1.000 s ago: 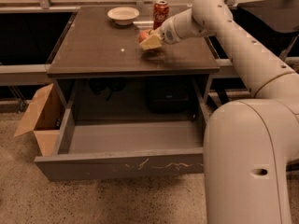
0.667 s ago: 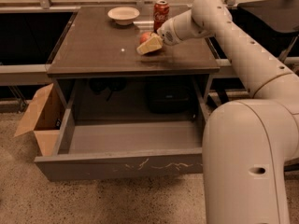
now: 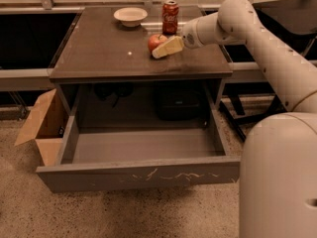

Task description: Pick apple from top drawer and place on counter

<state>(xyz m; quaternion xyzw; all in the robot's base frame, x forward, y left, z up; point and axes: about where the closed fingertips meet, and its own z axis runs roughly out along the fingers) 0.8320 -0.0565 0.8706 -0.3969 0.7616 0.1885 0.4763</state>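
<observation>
The red apple (image 3: 155, 39) is on the counter (image 3: 104, 51), right of its middle and just in front of a red soda can. My gripper (image 3: 158, 48) reaches in from the right and is open by the apple, with a pale wedge (image 3: 169, 46) lying across its near side. The apple rests on the counter. The top drawer (image 3: 138, 175) is pulled fully out below the counter, and its grey inside holds dark things at the back.
A red soda can (image 3: 170, 10) and a pale bowl (image 3: 130, 16) stand at the back of the counter. An open brown cardboard box (image 3: 42, 128) sits on the floor left of the drawer. My arm and base fill the right side.
My gripper has shifted a little over the counter top. More of the apple now shows to the left of the pale wedge.
</observation>
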